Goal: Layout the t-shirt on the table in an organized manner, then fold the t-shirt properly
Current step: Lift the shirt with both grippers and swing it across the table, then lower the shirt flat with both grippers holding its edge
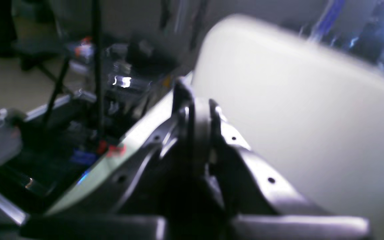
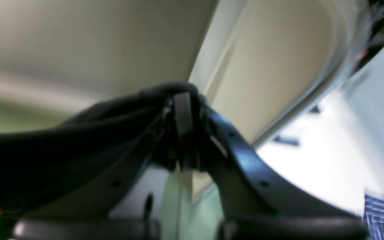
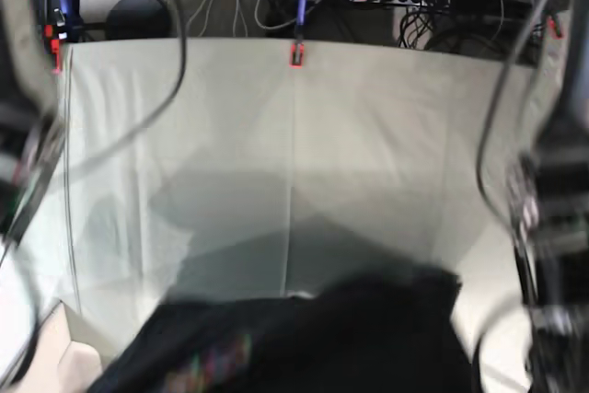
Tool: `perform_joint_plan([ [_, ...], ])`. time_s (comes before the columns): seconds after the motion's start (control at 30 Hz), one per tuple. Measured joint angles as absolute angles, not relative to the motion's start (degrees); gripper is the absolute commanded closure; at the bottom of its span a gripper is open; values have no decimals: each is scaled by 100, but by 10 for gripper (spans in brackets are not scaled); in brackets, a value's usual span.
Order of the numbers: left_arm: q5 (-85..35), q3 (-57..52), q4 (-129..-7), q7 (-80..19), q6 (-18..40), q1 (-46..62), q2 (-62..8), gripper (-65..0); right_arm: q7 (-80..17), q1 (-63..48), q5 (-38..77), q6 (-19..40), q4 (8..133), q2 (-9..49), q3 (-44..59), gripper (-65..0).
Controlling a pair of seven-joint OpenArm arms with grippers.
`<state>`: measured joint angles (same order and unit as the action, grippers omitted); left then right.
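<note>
Pale table (image 3: 368,135) lies beneath both lifted arms; right gripper (image 2: 183,110) pinches the t-shirt (image 2: 62,140), left gripper (image 1: 195,110) pinches it too, likely raising cloth to spread.

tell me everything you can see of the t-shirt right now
The t-shirt is black, soft-looking cloth, blurred, held up in the air between the two grippers above the near part of the table in the base view, with a small multicolour print near its lower left. In the right wrist view a bunched edge of it is pinched in the shut right tool and drapes away to the left. Its sleeves and collar cannot be made out.
</note>
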<state>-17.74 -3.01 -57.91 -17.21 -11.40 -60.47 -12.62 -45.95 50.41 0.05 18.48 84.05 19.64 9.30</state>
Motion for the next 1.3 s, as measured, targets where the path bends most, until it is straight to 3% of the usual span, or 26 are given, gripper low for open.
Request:
perform_joint_plan([
  [0.17,-1761,-132,-5758,-1645,-1138,-6838,-1284,0,-4517,5876,-19,2272,8311,2215,958,0],
  [0.3,-1754,-172,-6189,-1855,-1166,-6578,-1299,0,-4591,5548,-12,2320,8556,2200,974,0],
  [0.43,-1815,-473,-7518,-2681,-1120,-5474,-1577,0,-4648,4180,-14,2392,9231,2086,982,0],
  [0.73,-1789,-1671,-9185,-2886,-1129,-2528,-1557,0,-4412,1791,-14,2405,10473,1201,976,0],
  [1.03,-1837,-2064,-9327,-2849,-1039,180,-1345,0,-4414,-423,19,2661,10962,753,974,0],
  [1.3,-1826,-3138,-9354,-2836,-1081,1070,-1028,0,-4307,-1750,36,2641,11533,777,978,0],
])
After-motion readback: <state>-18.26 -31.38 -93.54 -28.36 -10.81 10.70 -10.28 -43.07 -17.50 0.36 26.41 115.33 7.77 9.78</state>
